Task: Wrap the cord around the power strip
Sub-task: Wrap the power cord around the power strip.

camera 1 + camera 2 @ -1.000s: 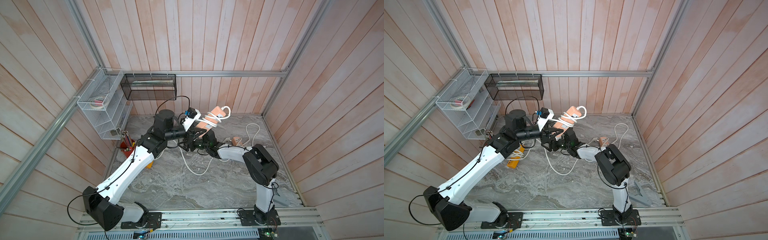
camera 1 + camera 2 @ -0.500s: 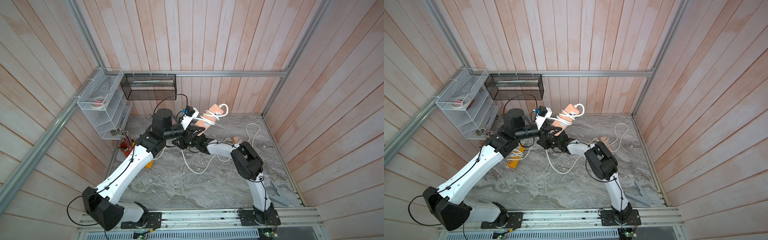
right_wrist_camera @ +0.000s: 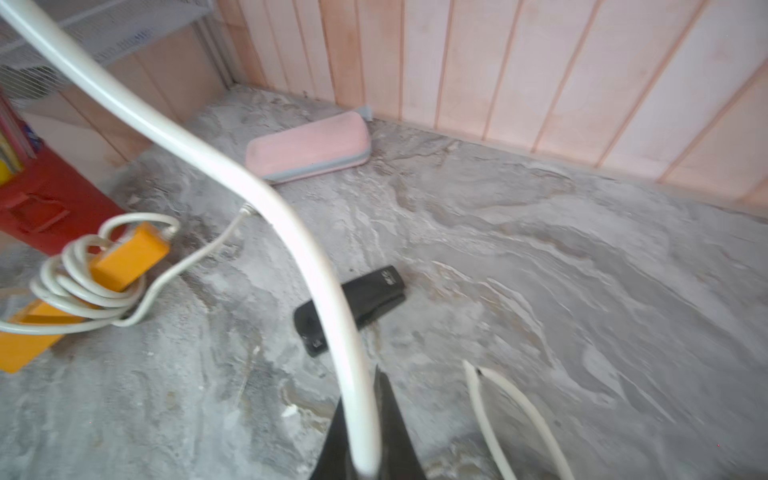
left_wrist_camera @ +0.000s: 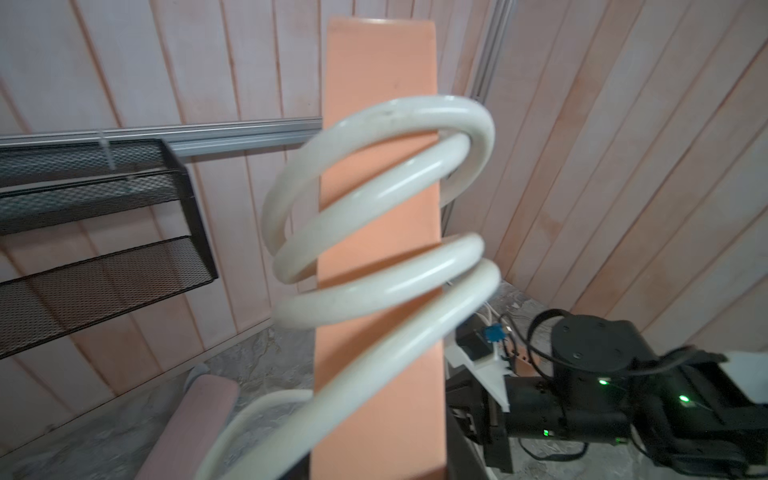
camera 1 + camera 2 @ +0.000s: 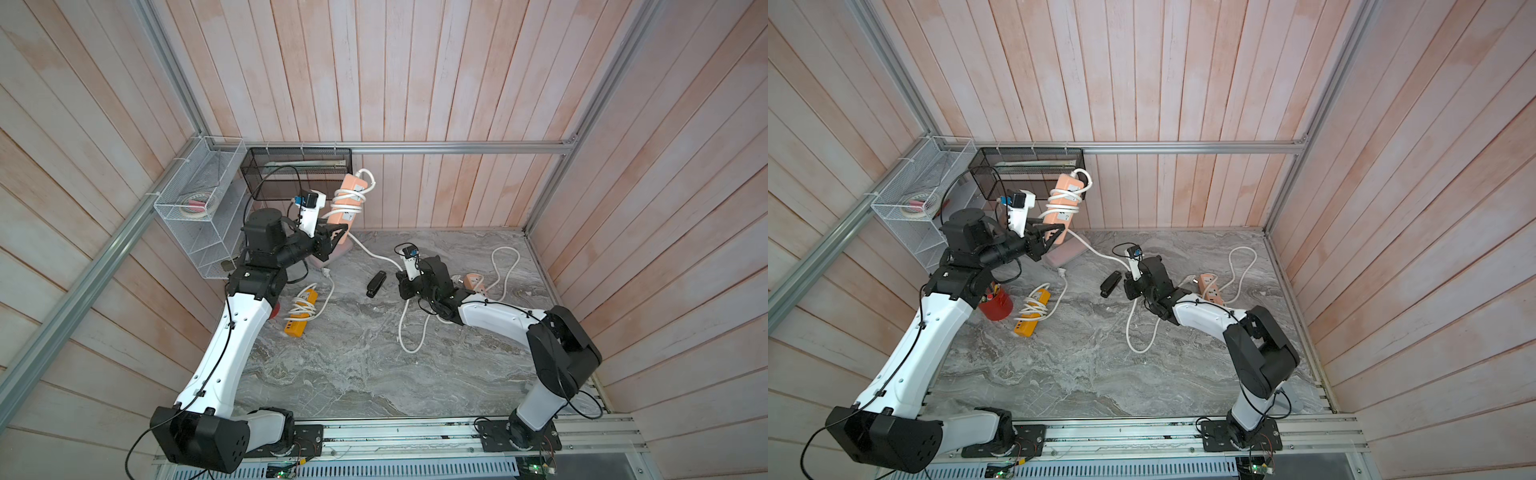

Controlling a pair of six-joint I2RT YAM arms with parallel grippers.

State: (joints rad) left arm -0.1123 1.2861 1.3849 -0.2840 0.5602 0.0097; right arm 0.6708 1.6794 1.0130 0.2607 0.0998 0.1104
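Several turns of cord (image 4: 386, 286) ring the power strip (image 5: 348, 199), its long axis nearly upright, lower end pinched by the left hand (image 5: 336, 236); below the strip, the right hand (image 3: 365, 436) pinches the trailing cord.

A robot lab test cell: plank walls (image 5: 415, 83), aluminium frame (image 5: 457, 147), marble-look tabletop (image 5: 353, 374), mounting rail (image 5: 399, 432).

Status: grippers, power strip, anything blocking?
Left gripper shut on salmon plastic power strip, held on end. Right gripper shut on its white cord; several turns wound, slack on table. Black stapler beside right gripper.
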